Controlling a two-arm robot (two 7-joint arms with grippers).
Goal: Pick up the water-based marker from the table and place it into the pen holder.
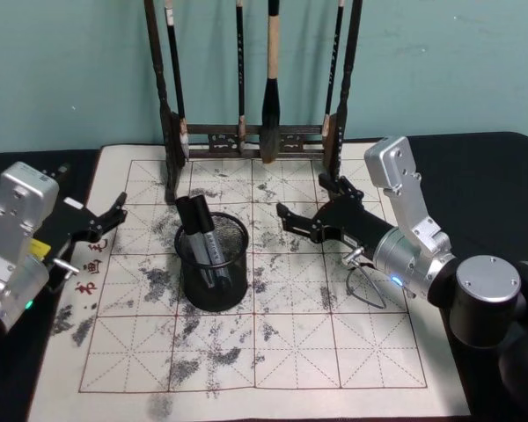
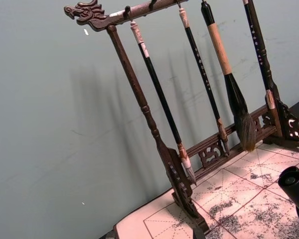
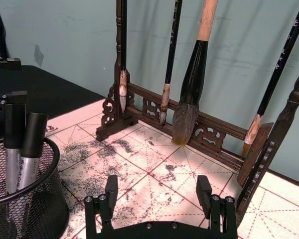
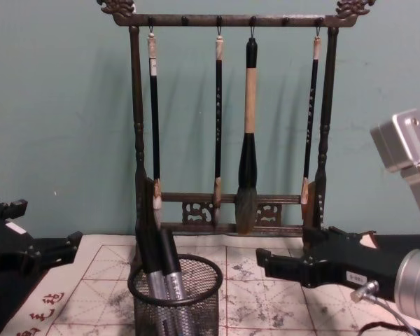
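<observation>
While the head view looks down into the black wire-mesh pen holder (image 1: pixel 214 261) and shows it standing on the ink-stained gridded calligraphy mat (image 1: pixel 334 352), left of the mat's middle, the chest view shows its side and thick round rim. Two markers stand in it, black caps up and grey barrels below: the water-based marker (image 1: pixel 198 230) leans toward the brush rack, with the second marker (image 4: pixel 169 276) just beside it. In the right wrist view both caps rise above the rim.

The right gripper (image 1: pixel 309 204) hovers over the mat to the right of the holder, apart from it, fingers spread wide with nothing between them. The right wrist view shows the two black fingertips (image 3: pixel 111 188) with bare gridded mat between them and the holder at the frame's edge. The left gripper (image 1: pixel 112 217) sits over the mat's left border near the red characters, fingers parted and empty, well clear of the holder.

The dark wooden brush rack (image 1: pixel 178 141) stands along the mat's far edge by the teal wall. The chest and left wrist views show its carved top bar and four hanging brushes, the thick brush (image 4: pixel 248 133) third from the left. Open mat lies between rack and holder, between holder and right gripper, and across the whole near half. Black table (image 1: pixel 493 176) surrounds the mat on both sides.
</observation>
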